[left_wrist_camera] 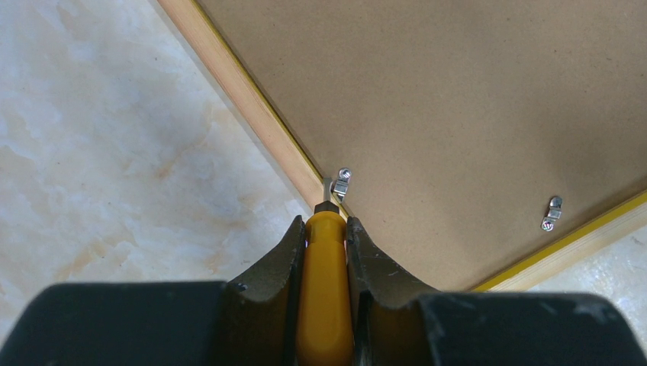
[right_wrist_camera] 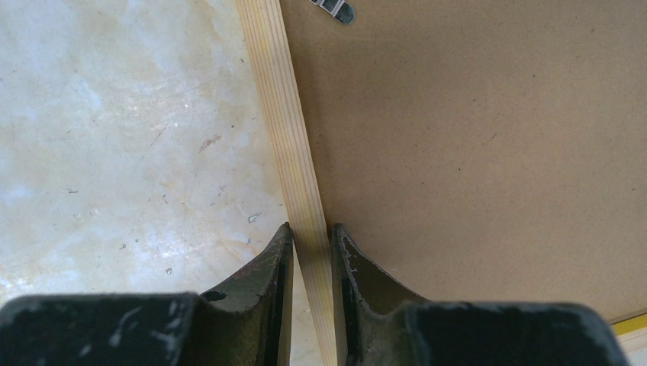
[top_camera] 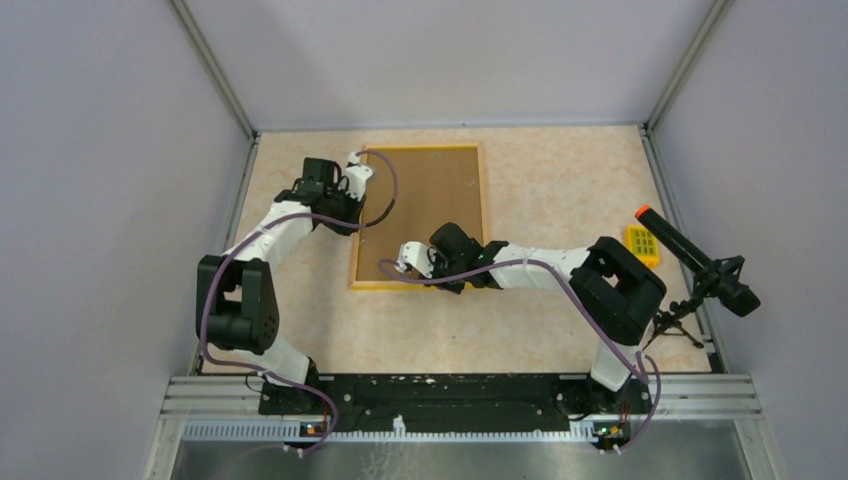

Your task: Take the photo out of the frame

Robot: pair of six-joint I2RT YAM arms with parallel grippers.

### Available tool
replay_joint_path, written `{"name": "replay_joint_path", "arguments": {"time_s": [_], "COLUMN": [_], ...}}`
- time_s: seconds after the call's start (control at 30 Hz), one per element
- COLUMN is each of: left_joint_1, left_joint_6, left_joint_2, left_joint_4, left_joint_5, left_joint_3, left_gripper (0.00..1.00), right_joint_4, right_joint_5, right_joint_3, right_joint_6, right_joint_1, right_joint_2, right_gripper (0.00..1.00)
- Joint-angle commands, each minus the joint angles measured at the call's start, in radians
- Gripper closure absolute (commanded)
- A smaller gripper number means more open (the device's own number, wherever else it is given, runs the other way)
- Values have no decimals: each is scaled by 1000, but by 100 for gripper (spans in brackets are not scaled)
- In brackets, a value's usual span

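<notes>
Marbled beige tabletop carries the frame face down, matte brown fibreboard inside a pale wooden rim. Clamped in the left gripper is a smooth yellow tool handle. The right gripper straddles the rim, but I cannot tell whether it pinches.

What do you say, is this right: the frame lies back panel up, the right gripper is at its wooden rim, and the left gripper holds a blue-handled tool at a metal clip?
Not quite. The tool in the left gripper has a yellow handle, not a blue one; the left wrist view shows it. The rest holds.
</notes>
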State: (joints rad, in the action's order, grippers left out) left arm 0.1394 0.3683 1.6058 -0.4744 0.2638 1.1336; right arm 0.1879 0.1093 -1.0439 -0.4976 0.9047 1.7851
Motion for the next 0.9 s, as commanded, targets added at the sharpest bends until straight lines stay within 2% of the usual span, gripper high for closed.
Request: {"name": "replay_joint_path", "arguments": {"time_s": [0.0, 0.43, 0.87], "left_joint_1": [3, 28, 78], "left_joint_6": [2, 104, 45], "left_joint_2": [0, -75, -82], "left_joint_4": [33, -54, -63], "left_joint_5": [-8, -13, 40], "left_joint_3": [7, -47, -83], "left_gripper": [100, 100, 100], "right_joint_4": [74, 67, 62], "right_joint_5": [-52, -48, -49], "right_joint_3": [17, 10, 9], "right_joint_6": [10, 25, 24], "right_joint_1": [-20, -23, -24], "right_joint_2": [72, 86, 86], "right_gripper": [100, 100, 100]}}
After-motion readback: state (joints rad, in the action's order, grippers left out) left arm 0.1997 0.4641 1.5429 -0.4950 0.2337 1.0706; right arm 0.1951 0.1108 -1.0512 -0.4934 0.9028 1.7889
